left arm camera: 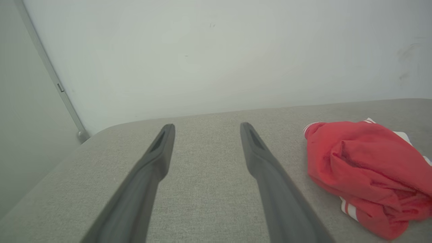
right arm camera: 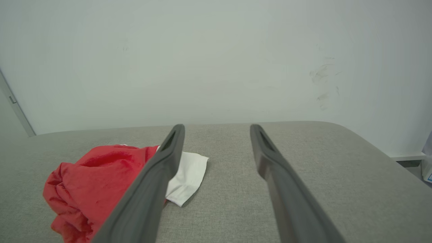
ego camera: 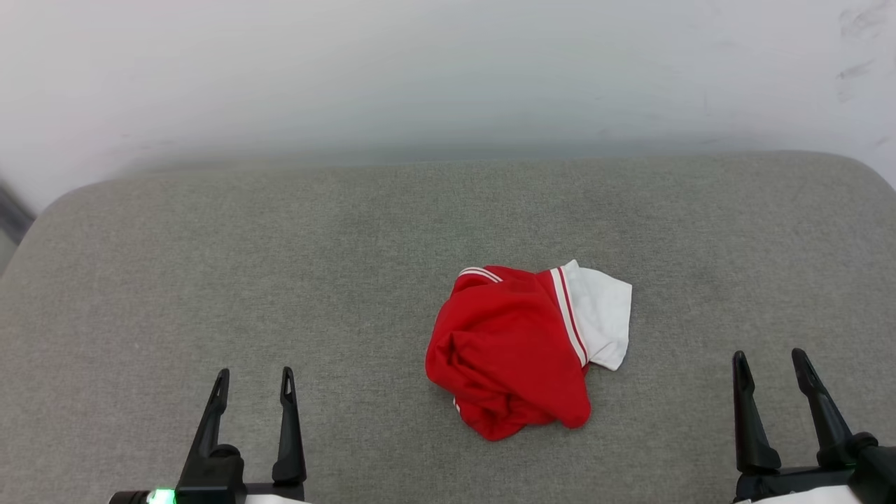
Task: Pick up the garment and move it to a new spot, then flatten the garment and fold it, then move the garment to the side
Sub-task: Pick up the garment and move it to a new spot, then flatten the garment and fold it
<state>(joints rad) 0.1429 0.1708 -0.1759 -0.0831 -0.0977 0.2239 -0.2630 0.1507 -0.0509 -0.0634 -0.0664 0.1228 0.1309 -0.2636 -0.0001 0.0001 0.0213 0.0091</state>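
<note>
The garment (ego camera: 514,350) lies crumpled in a red heap on the grey padded surface (ego camera: 280,266), a white sleeve with striped trim sticking out on its right. No lettering shows. My left gripper (ego camera: 253,378) stands open at the lower left, well apart from the heap, nothing between its fingers. My right gripper (ego camera: 772,362) stands open at the lower right, also apart and empty. In the left wrist view the garment (left arm camera: 368,172) lies right of my left gripper (left arm camera: 206,127). In the right wrist view the garment (right arm camera: 98,182) lies left of my right gripper (right arm camera: 217,128), partly behind one finger.
A pale wall (ego camera: 448,70) rises right behind the padded surface's far edge. The surface has rounded far corners; a dark gap (ego camera: 10,217) shows past its left corner. Bare grey fabric stretches around the heap on all sides.
</note>
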